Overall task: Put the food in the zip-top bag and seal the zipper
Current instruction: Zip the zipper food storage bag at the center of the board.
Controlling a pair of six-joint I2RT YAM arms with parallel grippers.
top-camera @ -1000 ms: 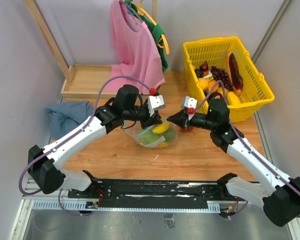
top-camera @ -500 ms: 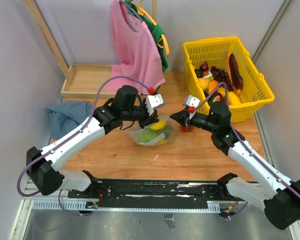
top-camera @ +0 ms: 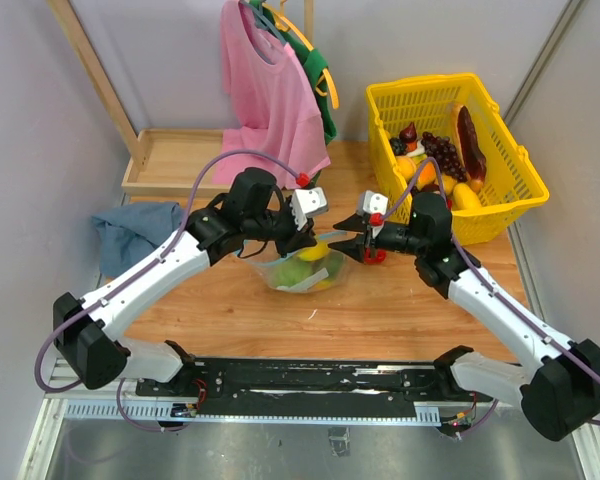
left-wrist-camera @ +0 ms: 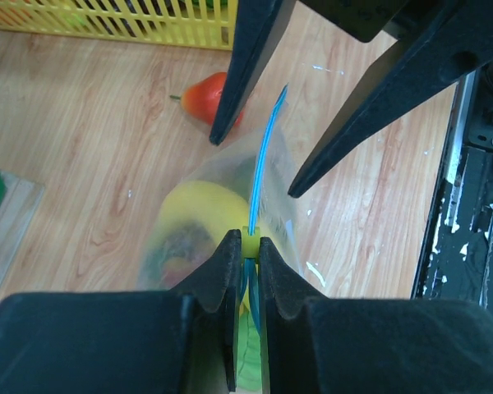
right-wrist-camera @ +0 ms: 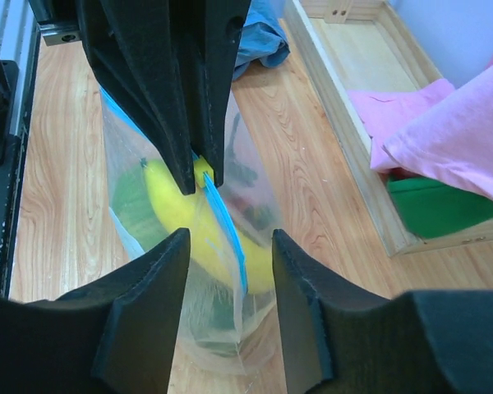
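Note:
The zip-top bag point(top-camera: 305, 270) stands on the wooden table and holds a yellow banana point(right-wrist-camera: 177, 215) and green food. My left gripper point(top-camera: 310, 240) is shut on the yellow-green slider point(left-wrist-camera: 251, 240) of the teal-blue zipper point(left-wrist-camera: 263, 156) and holds the bag's mouth up. My right gripper point(top-camera: 342, 246) is open. Its jaws stand on either side of the zipper's free end point(right-wrist-camera: 228, 238) without touching it. A red fruit point(left-wrist-camera: 199, 97) lies on the table to the right of the bag, by the right gripper. More food fills the yellow basket point(top-camera: 500, 205).
A pink shirt point(top-camera: 270, 95) hangs at the back. A wooden tray point(top-camera: 170, 160) sits at the back left, with a blue cloth point(top-camera: 135, 228) in front of it. The basket stands at the back right.
My right gripper has opened, and its jaws now straddle the zipper's end. The bag has kept about the same shape under my left gripper.

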